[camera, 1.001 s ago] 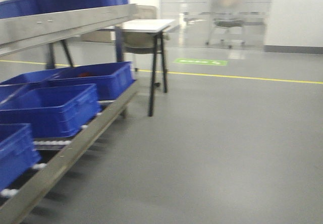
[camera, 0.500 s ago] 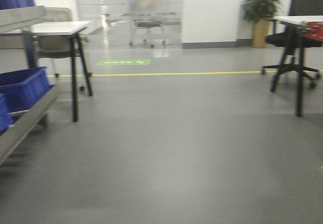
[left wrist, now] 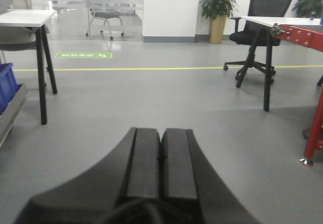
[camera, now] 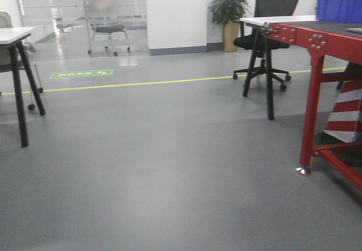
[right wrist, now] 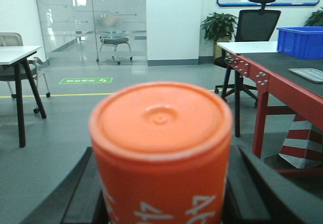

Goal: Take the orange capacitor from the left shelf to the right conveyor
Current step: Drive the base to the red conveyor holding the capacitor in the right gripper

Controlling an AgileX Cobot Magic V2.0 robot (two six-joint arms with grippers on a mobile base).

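The orange capacitor [right wrist: 160,128] fills the right wrist view, flat top toward the camera and white print on its side. My right gripper [right wrist: 162,158] is shut on it, with a black finger on each side. In the left wrist view my left gripper [left wrist: 161,133] is shut, pads together with nothing between them, above bare grey floor. The right conveyor [camera: 339,31] enters at the right, its dark belt [right wrist: 282,67] on a red frame. The left shelf is just in view at the far left of the left wrist view.
A blue bin [camera: 339,5] and a silver tray [right wrist: 308,73] sit on the belt. The red leg [camera: 310,121] stands by a striped cone [camera: 345,115]. Behind are an office chair [camera: 266,42] and a black-legged table [camera: 14,36]. A blue-bin rack edge [left wrist: 10,108] shows at far left.
The front view has swung to the right. The rack with blue bins has slid out on the left, and the red conveyor frame has come in on the right.
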